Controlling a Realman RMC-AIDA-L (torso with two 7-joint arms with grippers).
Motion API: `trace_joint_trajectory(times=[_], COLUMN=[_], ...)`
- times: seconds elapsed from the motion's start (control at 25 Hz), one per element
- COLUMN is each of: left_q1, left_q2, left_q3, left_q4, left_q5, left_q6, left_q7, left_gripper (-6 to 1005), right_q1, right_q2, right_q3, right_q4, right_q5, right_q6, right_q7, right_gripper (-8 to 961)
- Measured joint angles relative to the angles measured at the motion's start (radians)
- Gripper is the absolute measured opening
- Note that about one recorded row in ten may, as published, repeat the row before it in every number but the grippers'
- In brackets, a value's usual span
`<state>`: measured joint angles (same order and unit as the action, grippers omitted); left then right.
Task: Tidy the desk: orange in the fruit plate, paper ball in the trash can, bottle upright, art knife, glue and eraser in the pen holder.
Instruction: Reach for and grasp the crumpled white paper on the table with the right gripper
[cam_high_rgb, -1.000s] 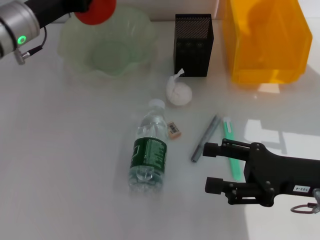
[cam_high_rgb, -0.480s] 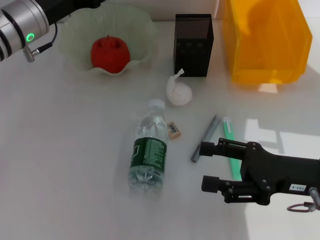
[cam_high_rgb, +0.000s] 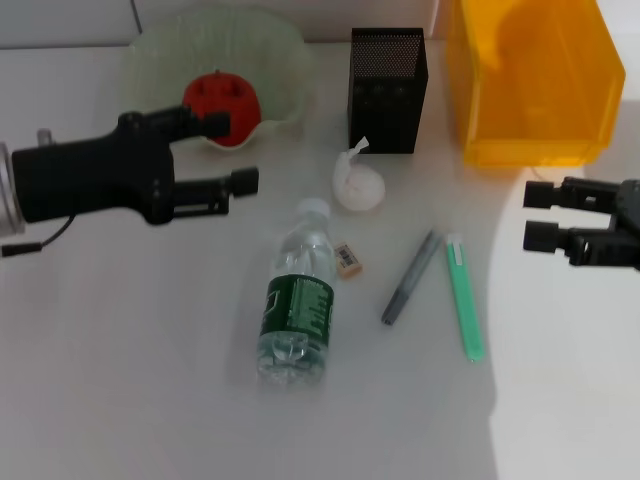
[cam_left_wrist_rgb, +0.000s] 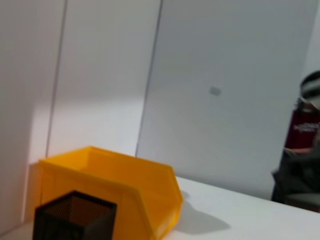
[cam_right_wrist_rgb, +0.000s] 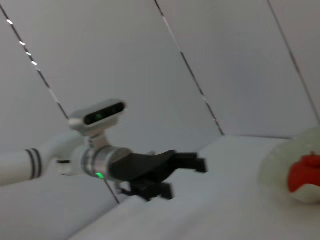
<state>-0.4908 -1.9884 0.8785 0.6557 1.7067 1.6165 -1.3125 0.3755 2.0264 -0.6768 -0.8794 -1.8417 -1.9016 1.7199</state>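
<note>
Jaws open, empty on left gripper (cam_high_rgb: 236, 151) and right gripper (cam_high_rgb: 540, 214); white desk (cam_high_rgb: 140, 350), pale panelled wall (cam_left_wrist_rgb: 225, 75).

Both grippers — left gripper (cam_high_rgb: 234, 152), right gripper (cam_high_rgb: 540, 216) — matte black, blocky; left wrist silver, green-lit.

Open table (cam_high_rgb: 130, 340) lies left of the lying bottle (cam_high_rgb: 295, 300). Eraser (cam_high_rgb: 347, 259) sits just beside it; paper ball (cam_high_rgb: 357, 186) crowds the pen holder (cam_high_rgb: 388, 90) front. Left gripper (cam_high_rgb: 238, 152), jaws apart, blocks the plate (cam_high_rgb: 285, 60) approach; right gripper (cam_high_rgb: 535, 215), also open, hangs before the bin (cam_high_rgb: 530, 80).
</note>
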Motion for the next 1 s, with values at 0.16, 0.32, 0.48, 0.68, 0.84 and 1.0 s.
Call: trace_joint_trajectory(times=[0.16, 0.32, 0.48, 0.68, 0.84, 1.0], left_q1=[0.034, 0.051, 0.053, 0.055, 0.057, 0.059], left_q2=[0.013, 0.016, 0.016, 0.015, 0.012, 0.006], left_q3=[-0.002, -0.003, -0.004, -0.004, -0.002, 0.004], left_q4=[0.0, -0.001, -0.005, -0.006, -0.007, -0.008], left_q5=[0.056, 0.078, 0.083, 0.086, 0.086, 0.09], left_q6=[0.044, 0.05, 0.046, 0.039, 0.02, -0.008], left_q7=[-0.015, -0.021, -0.023, -0.023, -0.024, -0.024], left_gripper=[824, 824, 825, 825, 824, 824], right_q1=[0.047, 0.252, 0.389, 0.563, 0.625, 0.646], right_q2=[-0.005, -0.007, -0.005, -0.001, 0.002, 0.02], right_q3=[-0.025, -0.146, -0.189, -0.196, -0.215, -0.288], right_q4=[-0.311, -0.444, -0.342, -0.08, 0.063, 0.123], right_q5=[-0.143, -0.47, -0.635, -0.769, -0.777, -0.773], right_q6=[0.04, 0.088, 0.137, 0.29, 0.392, 0.476], right_q7=[0.326, 0.651, 0.709, 0.709, 0.689, 0.693], right_gripper=[807, 807, 807, 806, 806, 806])
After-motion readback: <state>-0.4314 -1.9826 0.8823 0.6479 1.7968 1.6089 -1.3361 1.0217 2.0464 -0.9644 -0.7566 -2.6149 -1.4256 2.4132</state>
